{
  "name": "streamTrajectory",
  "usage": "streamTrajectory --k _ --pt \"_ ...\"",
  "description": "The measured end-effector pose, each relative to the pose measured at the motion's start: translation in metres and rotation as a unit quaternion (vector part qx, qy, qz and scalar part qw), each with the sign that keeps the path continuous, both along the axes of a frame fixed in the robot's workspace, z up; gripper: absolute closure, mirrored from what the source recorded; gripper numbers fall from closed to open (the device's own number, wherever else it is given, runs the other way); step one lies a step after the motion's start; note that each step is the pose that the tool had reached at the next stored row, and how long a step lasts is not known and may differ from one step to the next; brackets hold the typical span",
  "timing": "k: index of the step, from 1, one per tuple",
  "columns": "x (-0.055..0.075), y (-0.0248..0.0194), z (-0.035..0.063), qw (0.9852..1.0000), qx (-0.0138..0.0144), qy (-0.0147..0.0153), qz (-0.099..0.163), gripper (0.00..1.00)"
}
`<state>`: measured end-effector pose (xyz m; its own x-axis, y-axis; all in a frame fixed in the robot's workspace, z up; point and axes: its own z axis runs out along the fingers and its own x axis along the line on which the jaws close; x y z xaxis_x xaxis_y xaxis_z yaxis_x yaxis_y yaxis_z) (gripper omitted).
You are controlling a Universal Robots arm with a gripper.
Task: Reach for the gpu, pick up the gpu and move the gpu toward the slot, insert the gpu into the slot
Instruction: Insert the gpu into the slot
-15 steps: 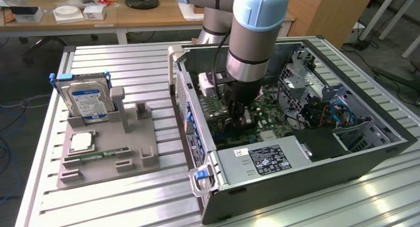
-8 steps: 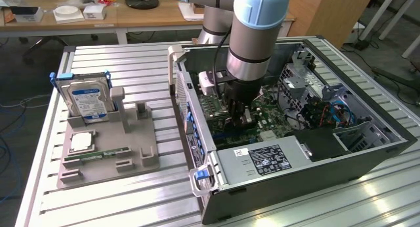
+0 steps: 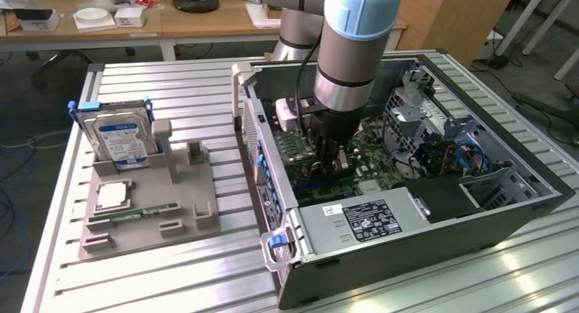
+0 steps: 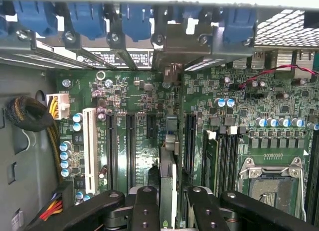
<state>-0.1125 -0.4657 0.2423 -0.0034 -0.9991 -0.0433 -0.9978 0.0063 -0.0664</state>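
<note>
Surface: a ribbed silver metal top that fills most of the exterior view
Grey holder: at the left of the exterior view, a moulded tray resting on the surface
Hard drive: silver with a blue label, standing upright at the back of the grey holder
Processor chip: small square silver part lying flat in the holder, in front of the hard drive
Memory stick: narrow green strip lying flat in the holder, just in front of the processor chip
Computer case: open dark case lying on its side at the centre and right of the exterior view, with the green motherboard showing inside
Robot arm: silver and pale blue, coming down from the top centre of the exterior view into the open case
End effector: at the bottom centre of the wrist view, its black fingers pinching the gpu from both sides
Gpu: seen edge-on between the fingers, standing upright over the middle of the motherboard, among the long expansion slots
Slot: I cannot tell which connector lies under the card, nor whether the card is seated
Processor socket: square silver frame at the lower right of the wrist view, well apart from the gpu
</note>
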Motion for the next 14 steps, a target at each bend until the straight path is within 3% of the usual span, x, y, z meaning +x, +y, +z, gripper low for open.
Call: streamTrajectory --k 14 --pt "-0.0015 0.0020 -0.0013 1.0000 0.0001 0.0000 0.000 0.74"
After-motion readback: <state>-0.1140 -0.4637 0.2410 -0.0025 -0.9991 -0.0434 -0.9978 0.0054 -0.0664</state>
